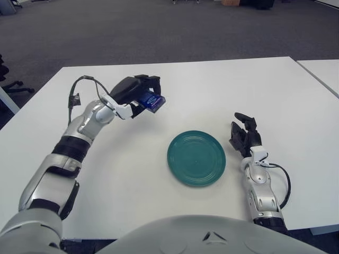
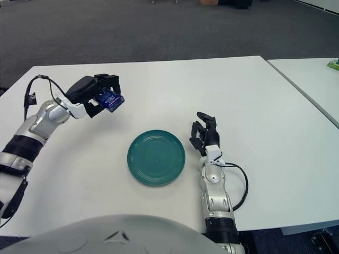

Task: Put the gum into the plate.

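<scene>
My left hand (image 1: pixel 142 94) is shut on a small blue gum pack (image 1: pixel 152 101) and holds it in the air above the white table (image 1: pixel 175 84), up and to the left of the plate. The pack also shows in the right eye view (image 2: pixel 110 99). The round teal plate (image 1: pixel 196 157) lies flat on the table, near the front middle, with nothing on it. My right hand (image 1: pixel 243 135) shows just right of the plate, fingers loosely spread and holding nothing.
A second white table (image 1: pixel 323 71) stands at the right, with a narrow gap between the two. Dark carpet lies beyond the far edge. A small green object (image 2: pixel 333 64) sits on the second table at the far right.
</scene>
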Controlling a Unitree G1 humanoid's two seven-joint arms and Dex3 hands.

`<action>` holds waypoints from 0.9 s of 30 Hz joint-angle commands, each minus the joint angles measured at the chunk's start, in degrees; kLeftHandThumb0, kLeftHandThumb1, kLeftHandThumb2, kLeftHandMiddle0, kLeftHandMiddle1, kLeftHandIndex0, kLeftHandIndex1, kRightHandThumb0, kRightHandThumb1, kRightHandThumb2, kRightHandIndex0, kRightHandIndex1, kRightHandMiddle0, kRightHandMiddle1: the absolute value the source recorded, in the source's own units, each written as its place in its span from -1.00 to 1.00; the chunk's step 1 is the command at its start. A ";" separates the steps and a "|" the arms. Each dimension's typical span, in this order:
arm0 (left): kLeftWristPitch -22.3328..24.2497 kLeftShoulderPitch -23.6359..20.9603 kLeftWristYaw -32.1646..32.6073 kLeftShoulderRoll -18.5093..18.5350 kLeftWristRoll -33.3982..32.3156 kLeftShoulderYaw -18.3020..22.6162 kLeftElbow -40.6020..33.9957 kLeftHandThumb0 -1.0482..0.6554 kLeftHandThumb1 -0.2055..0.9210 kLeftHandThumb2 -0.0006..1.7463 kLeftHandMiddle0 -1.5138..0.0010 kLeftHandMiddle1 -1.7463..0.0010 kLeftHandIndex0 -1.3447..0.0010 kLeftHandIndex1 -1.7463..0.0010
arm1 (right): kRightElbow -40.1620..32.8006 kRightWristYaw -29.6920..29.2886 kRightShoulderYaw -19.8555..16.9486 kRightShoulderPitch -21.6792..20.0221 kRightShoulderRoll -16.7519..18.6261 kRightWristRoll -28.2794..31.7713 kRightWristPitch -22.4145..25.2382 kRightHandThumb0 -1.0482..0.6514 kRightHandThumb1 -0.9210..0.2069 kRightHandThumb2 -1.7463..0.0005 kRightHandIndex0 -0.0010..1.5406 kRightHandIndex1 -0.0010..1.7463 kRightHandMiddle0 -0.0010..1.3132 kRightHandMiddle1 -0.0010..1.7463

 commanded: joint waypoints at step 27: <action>-4.70 5.82 -6.10 -8.87 13.08 -11.36 -15.35 0.23 -0.55 0.86 -0.04 -1.00 0.10 -1.00 | 4.51 -0.33 1.09 4.15 1.57 -0.24 3.97 -0.47 -1.00 0.09 -0.40 -0.99 -1.00 -0.05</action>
